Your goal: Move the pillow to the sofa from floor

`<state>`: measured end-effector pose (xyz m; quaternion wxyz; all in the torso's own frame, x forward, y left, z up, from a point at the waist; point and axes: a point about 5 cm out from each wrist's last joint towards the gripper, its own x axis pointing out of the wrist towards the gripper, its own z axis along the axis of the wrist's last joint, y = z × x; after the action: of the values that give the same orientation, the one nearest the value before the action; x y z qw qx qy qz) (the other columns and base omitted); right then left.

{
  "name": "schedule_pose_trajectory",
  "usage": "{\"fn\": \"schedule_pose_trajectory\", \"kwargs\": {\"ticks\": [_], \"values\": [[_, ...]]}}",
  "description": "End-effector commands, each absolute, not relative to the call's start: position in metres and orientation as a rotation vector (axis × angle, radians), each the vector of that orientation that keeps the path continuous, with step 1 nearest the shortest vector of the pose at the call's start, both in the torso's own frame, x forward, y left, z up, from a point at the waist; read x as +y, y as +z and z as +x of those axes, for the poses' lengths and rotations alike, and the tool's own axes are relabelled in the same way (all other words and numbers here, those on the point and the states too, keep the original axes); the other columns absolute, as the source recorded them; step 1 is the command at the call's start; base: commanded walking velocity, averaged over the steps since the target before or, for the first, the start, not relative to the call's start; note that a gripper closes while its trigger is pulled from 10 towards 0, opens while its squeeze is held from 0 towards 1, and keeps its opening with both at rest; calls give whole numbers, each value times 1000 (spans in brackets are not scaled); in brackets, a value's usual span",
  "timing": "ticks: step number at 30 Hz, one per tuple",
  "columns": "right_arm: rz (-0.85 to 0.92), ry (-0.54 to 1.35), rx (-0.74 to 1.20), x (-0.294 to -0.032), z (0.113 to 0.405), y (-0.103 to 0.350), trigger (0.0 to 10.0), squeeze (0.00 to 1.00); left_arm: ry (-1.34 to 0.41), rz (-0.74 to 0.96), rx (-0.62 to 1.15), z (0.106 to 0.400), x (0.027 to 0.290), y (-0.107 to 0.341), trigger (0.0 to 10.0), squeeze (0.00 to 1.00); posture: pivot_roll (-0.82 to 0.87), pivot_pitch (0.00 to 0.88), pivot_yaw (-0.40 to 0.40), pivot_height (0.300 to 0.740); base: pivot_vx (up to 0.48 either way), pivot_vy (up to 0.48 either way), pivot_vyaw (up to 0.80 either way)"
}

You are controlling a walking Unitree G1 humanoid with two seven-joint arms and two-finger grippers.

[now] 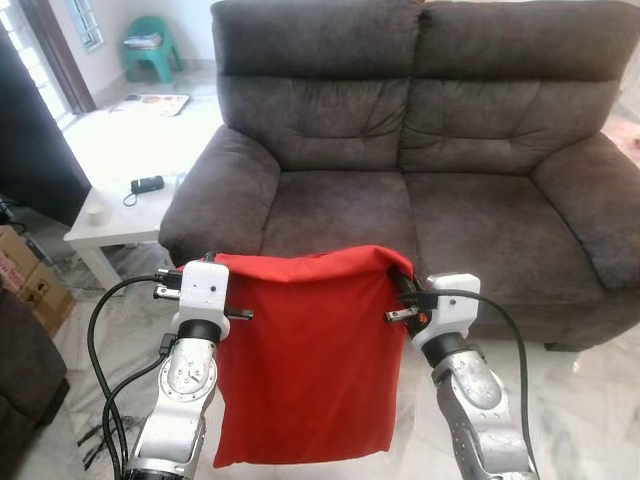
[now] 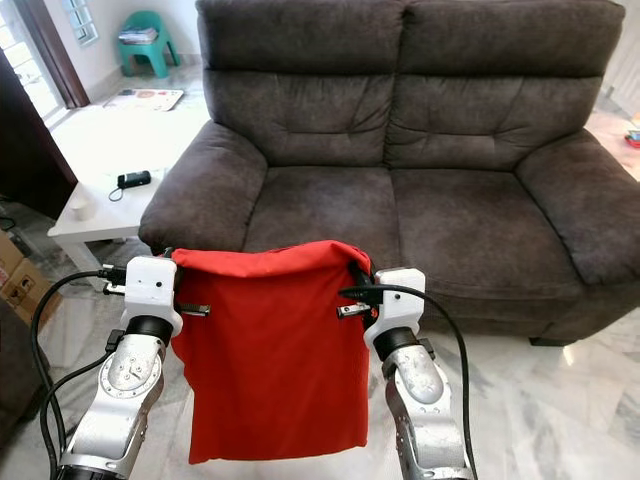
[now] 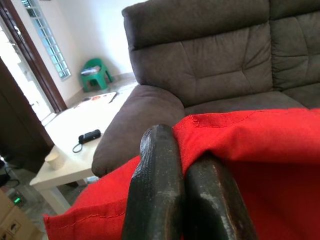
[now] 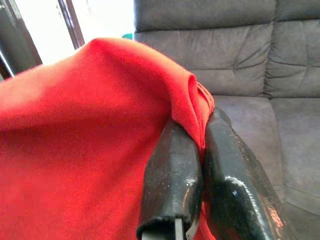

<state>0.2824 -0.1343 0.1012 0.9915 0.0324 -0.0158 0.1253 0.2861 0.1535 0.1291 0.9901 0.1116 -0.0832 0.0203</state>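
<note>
Left eye view, for you: red pillow (image 1: 305,360) hangs off floor, just before sofa (image 1: 420,170), held by its top corners. Left tool (image 3: 182,170) clamped tight on one corner, right tool (image 4: 202,150) clamped on other. White table (image 1: 130,150) beside sofa carries black device (image 1: 147,185). No readable writing.

At my 10 o'clock: white table (image 1: 120,150) carrying a black device with cord (image 1: 146,185) and a tape roll (image 1: 96,214) near its front edge. Green stool (image 1: 152,47) at 11 o'clock, far. Cardboard box (image 1: 30,280) on floor, 9 o'clock.
</note>
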Motion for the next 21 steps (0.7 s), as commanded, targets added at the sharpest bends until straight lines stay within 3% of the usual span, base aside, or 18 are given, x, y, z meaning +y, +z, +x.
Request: {"fn": "schedule_pose_trajectory", "kwargs": {"ticks": [1, 21], "values": [[67, 256, -110, -132, 288, 119, 10000, 0, 51, 238, -250, 289, 154, 147, 10000, 0, 43, 0, 26, 740, 0, -274, 0], [73, 253, -115, -133, 293, 120, 10000, 0, 47, 234, -252, 289, 152, 145, 10000, 0, 38, 0, 22, 740, 0, -271, 0]]}}
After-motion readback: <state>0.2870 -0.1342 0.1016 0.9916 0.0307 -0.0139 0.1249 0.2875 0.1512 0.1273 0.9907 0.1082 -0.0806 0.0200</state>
